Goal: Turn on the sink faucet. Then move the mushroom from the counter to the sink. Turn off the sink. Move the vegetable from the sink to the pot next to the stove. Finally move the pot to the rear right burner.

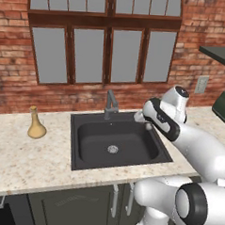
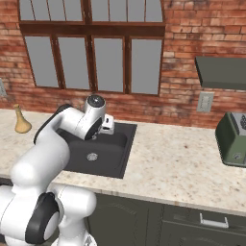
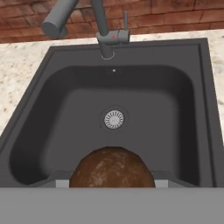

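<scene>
Brick wall [image 1: 8, 75], wood-framed windows [image 1: 102, 47], speckled counter [image 2: 173, 168]

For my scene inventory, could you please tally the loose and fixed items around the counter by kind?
Mushroom: 1
Vase: 1
Toaster: 1
Sink: 1
Faucet: 1
Total: 5

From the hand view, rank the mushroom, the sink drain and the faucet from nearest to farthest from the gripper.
1. mushroom: at the gripper, bottom centre of the view.
2. drain: middle of the sink floor, below and ahead.
3. faucet: at the basin's far rim, by the brick wall.
</scene>
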You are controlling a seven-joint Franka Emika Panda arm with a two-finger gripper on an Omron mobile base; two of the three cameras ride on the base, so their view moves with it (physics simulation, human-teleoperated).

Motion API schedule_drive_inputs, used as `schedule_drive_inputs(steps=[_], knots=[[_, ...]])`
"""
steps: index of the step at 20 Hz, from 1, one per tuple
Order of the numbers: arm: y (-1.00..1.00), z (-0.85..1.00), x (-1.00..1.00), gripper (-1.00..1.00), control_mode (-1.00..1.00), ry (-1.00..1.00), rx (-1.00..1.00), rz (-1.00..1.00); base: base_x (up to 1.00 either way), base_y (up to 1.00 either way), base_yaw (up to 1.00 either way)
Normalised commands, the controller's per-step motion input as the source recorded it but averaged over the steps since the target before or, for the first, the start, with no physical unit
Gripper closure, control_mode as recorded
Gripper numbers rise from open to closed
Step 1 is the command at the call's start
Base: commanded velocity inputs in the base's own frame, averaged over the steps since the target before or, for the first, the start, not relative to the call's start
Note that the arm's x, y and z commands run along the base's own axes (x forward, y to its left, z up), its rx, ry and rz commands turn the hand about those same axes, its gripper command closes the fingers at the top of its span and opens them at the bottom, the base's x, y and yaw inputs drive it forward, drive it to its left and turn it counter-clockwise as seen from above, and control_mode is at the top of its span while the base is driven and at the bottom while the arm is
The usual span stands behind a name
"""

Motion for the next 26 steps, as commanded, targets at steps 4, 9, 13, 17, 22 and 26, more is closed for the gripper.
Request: schedule_drive_inputs(steps=[4, 9, 13, 17, 22, 26], knots=[[0.00, 0.00, -0.14, 1.00, -1.00, -0.08, 0.00, 0.00, 0.00, 0.00, 0.00], [0.00, 0.00, -0.14, 1.00, 1.00, -0.06, 0.00, 0.00, -0.13, 0.00, -0.03], [0.00, 0.00, 0.00, 1.00, 1.00, 0.00, 0.00, 0.00, -0.25, 0.00, -0.15], [0.00, 0.00, 0.00, 1.00, 1.00, 0.00, 0.00, 0.00, -0.19, 0.00, -0.18], [0.00, 0.00, 0.00, 1.00, 1.00, 0.00, 0.00, 0.00, -0.14, -0.07, -0.30], [0.00, 0.00, 0.00, 1.00, 1.00, 0.00, 0.00, 0.00, -0.18, -0.15, -0.37]])
